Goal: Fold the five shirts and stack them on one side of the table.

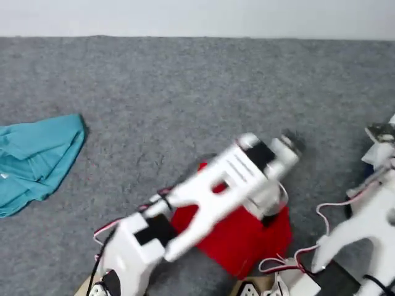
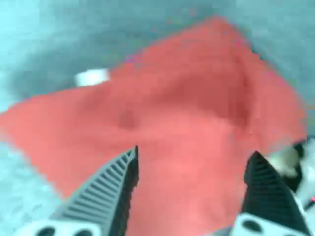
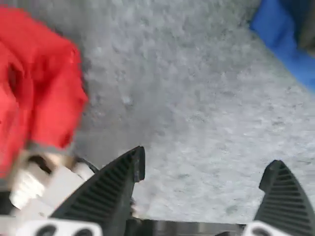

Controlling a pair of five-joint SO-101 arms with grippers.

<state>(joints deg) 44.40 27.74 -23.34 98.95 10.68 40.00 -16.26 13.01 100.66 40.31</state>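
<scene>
The left gripper (image 2: pixel 194 152) is held wide open just above the red shirt (image 2: pixel 187 98). Its jaws are spread over the cloth and nothing is caught between them. This pose is judged to be a set-up for a pinch on the fabric. In the high view the left arm (image 1: pixel 228 176) is seen stretched across this shirt, which lies near the front edge of the table (image 1: pixel 185 80), about midway along it. How far the shirt is folded cannot be told, since much of it is covered by the arm.

The right gripper (image 3: pixel 207 157) is also held wide, with nothing gripped and bare grey surface beneath it, near the shirt's edge. The right arm (image 1: pixel 370 222) is placed off to the right side. This is judged to leave the left arm room, or to make the opposite edge ready to be taken.

Farther off, a teal shirt (image 1: pixel 37 157) is laid crumpled at the table's left edge, well apart from the red one. A blue cloth (image 3: pixel 285 39) is seen beyond the right gripper; whether it is a shirt cannot be told. A stack seems begun at the right edge, but most of the task is judged undone.
</scene>
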